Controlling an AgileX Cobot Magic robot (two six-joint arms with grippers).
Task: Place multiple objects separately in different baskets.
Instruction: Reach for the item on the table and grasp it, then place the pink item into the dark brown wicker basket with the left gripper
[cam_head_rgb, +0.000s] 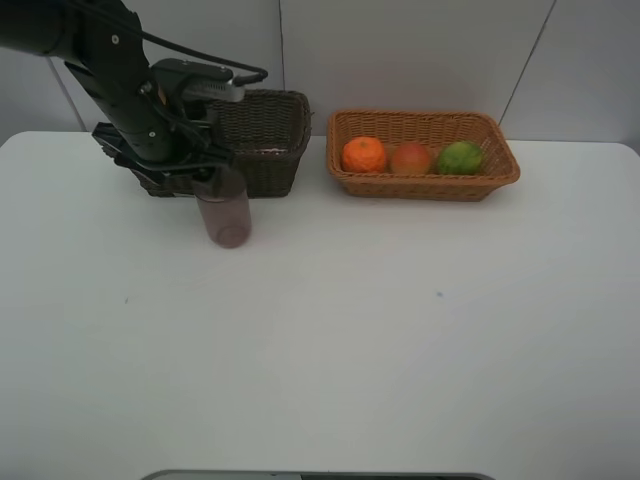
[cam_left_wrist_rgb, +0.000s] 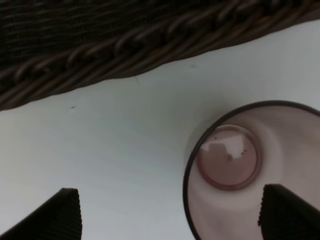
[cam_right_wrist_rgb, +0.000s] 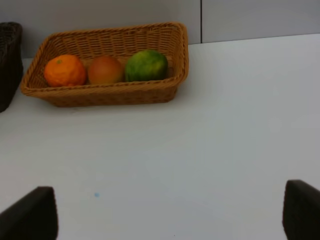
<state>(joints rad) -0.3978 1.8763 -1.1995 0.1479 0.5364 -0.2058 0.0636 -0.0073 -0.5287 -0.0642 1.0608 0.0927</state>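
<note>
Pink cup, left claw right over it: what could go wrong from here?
1. Off-centre: in the wrist view the cup sits toward one fingertip of the open left claw, so descending may clip its rim.
2. The cup stands close to the dark basket; a nudge could tip it against the wicker.

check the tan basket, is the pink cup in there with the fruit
No, the pink cup stands on the table in front of the dark basket, outside the tan basket.
</note>
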